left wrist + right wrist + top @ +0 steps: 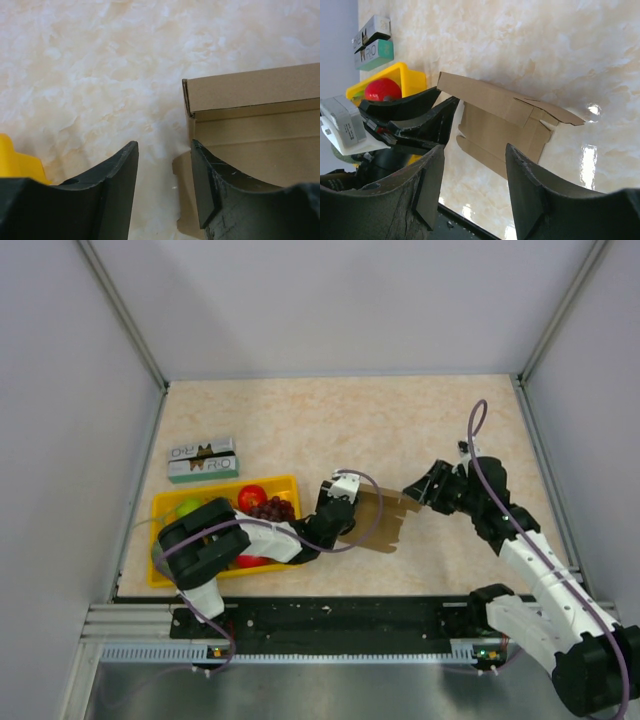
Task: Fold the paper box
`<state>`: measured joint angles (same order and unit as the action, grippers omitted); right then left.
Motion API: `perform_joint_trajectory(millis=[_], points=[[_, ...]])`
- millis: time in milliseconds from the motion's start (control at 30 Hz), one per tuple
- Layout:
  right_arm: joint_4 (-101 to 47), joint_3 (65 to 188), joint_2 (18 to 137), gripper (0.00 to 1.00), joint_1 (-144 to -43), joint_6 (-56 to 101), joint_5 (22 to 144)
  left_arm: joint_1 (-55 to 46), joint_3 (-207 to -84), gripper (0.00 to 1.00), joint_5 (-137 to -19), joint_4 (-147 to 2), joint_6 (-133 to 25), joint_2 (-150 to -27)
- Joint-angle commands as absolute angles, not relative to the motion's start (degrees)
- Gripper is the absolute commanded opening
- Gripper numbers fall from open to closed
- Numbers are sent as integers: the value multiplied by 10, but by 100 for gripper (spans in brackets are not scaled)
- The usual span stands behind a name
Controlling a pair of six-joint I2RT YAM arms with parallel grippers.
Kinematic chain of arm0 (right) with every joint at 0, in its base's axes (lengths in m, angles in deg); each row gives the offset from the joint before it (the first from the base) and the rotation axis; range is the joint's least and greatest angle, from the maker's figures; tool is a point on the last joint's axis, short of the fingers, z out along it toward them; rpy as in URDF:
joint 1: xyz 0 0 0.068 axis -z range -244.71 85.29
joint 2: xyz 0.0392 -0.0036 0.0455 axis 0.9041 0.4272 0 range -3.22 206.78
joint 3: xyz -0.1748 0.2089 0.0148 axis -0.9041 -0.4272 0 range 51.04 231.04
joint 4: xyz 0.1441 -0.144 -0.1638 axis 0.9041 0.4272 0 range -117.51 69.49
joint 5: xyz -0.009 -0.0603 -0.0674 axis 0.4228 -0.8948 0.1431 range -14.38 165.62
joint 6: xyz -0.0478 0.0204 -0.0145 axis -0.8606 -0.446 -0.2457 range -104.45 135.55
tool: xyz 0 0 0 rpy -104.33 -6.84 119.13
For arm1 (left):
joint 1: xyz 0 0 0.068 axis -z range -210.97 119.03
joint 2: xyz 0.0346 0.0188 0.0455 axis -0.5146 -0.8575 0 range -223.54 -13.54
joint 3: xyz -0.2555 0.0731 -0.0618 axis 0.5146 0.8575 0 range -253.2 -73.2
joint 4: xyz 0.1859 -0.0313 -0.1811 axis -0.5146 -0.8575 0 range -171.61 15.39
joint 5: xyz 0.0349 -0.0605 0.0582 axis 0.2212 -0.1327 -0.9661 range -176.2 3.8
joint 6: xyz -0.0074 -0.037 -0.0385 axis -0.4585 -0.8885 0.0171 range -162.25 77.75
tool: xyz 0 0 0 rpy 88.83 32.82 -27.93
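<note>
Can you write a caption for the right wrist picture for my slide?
A half-folded brown paper box lies on the marbled table, the left gripper at its end, yellow tray behind.

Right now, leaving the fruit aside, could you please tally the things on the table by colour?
Brown: 1, the paper box
Green-and-white: 1, the printed carton
Yellow: 1, the tray
Total: 3
</note>
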<state>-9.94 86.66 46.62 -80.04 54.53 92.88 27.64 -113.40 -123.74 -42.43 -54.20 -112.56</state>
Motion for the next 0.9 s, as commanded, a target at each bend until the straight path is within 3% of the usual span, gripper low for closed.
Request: perform_joint_trajectory(millis=[0, 133, 233, 867], points=[[-105, 861, 456, 52, -796, 538, 939, 286, -1153, 52, -1283, -323, -522, -1135], [-105, 858, 451, 52, -796, 538, 941, 286, -1136, 61, -1245, -323, -538, -1122], [-105, 859, 448, 52, -796, 540, 943, 287, -1147, 62, -1252, -319, -540, -1131], [-105, 838, 428, 52, -795, 549, 950, 279, -1185, 34, -1282, -268, -553, -1216]])
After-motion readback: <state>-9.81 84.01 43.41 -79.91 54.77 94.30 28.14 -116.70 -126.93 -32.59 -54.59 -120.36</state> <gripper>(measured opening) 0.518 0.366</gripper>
